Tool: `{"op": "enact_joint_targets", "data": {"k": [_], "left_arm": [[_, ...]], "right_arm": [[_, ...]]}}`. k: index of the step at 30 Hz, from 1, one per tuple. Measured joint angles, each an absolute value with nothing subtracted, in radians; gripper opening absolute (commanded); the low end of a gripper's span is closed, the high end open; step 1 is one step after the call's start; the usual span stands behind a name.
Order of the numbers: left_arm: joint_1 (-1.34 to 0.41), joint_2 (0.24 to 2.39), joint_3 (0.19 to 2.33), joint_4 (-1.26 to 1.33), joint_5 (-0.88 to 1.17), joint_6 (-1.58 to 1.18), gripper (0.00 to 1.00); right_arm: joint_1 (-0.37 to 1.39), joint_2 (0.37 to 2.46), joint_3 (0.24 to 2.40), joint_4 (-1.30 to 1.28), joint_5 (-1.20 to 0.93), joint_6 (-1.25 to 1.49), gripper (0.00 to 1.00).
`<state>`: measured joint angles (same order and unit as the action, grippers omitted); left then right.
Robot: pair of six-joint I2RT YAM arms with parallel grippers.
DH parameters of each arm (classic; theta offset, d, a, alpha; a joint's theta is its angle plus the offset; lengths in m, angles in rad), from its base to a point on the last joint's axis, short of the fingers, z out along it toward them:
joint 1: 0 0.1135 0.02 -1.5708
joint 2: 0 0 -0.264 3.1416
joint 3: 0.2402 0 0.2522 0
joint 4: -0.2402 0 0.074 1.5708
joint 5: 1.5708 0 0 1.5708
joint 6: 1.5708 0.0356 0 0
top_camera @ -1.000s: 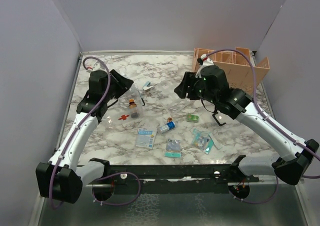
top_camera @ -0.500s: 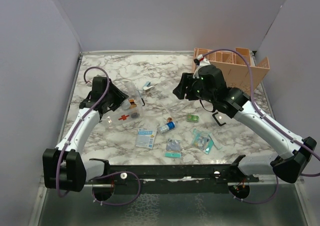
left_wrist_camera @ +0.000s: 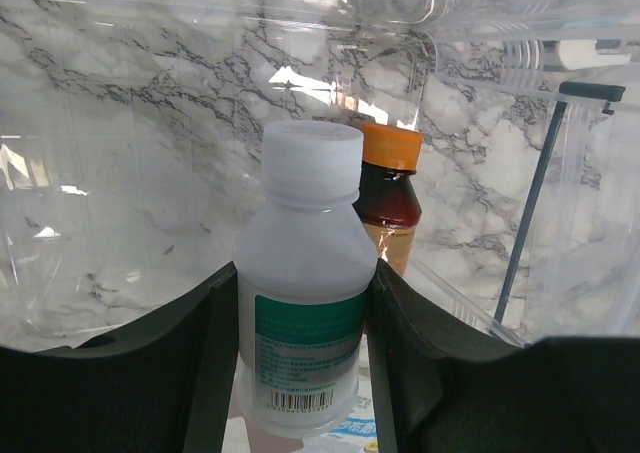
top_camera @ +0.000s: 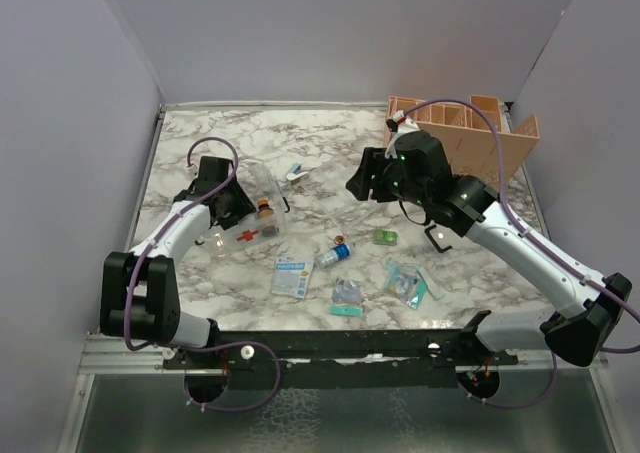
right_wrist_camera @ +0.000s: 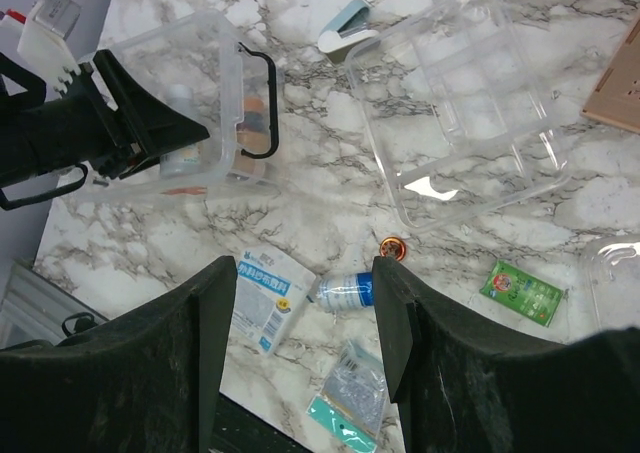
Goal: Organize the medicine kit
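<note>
The medicine kit (top_camera: 262, 205) is a clear box with a black handle (right_wrist_camera: 262, 103), standing open at the table's left with a red cross mark (top_camera: 247, 235) on it. My left gripper (top_camera: 236, 205) reaches into it from the left, shut on a white bottle (left_wrist_camera: 305, 233) with a green label. Right behind that bottle stands a brown bottle with an orange cap (left_wrist_camera: 388, 188). In the right wrist view the left gripper (right_wrist_camera: 195, 133) and the white bottle (right_wrist_camera: 180, 103) sit inside the kit (right_wrist_camera: 215, 48). My right gripper (top_camera: 358, 181) hangs open high over mid-table, nothing between its fingers (right_wrist_camera: 303, 273).
Loose on the marble: a blue-and-white packet (right_wrist_camera: 265, 293), a small blue-labelled bottle (right_wrist_camera: 345, 291), a round orange tin (right_wrist_camera: 395, 245), a green sachet (right_wrist_camera: 520, 291), clear bags (top_camera: 405, 278), a light-blue clip (right_wrist_camera: 350, 23). A clear tray (right_wrist_camera: 460, 103) lies under the right arm. A peach slotted organizer (top_camera: 470, 138) stands back right.
The left arm has reached down, and its gripper has dropped from above the kit into it, still holding the white bottle. The right arm has barely shifted.
</note>
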<state>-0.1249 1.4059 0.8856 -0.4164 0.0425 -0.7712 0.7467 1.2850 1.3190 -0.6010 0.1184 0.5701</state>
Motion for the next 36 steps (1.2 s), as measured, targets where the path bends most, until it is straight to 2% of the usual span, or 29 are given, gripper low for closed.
{"op": "enact_joint_targets", "data": {"k": [10, 19, 27, 31, 36], "left_arm": [[-0.16, 1.442, 0.822, -0.318, 0.041, -0.76, 0.31], [-0.171, 1.457, 0.807, -0.301, 0.048, -0.756, 0.54], [-0.175, 1.457, 0.807, -0.291, 0.064, -0.722, 0.64], [-0.177, 1.457, 0.807, -0.287, 0.07, -0.715, 0.63], [-0.177, 1.457, 0.808, -0.286, 0.07, -0.707, 0.49]], "right_arm": [[0.747, 1.291, 1.302, -0.609, 0.12, 0.57, 0.57], [0.747, 1.29, 1.272, -0.615, 0.12, 0.57, 0.57], [0.747, 1.29, 1.268, -0.621, 0.12, 0.57, 0.57], [0.747, 1.29, 1.266, -0.621, 0.121, 0.57, 0.57], [0.747, 1.29, 1.261, -0.621, 0.121, 0.57, 0.57]]}}
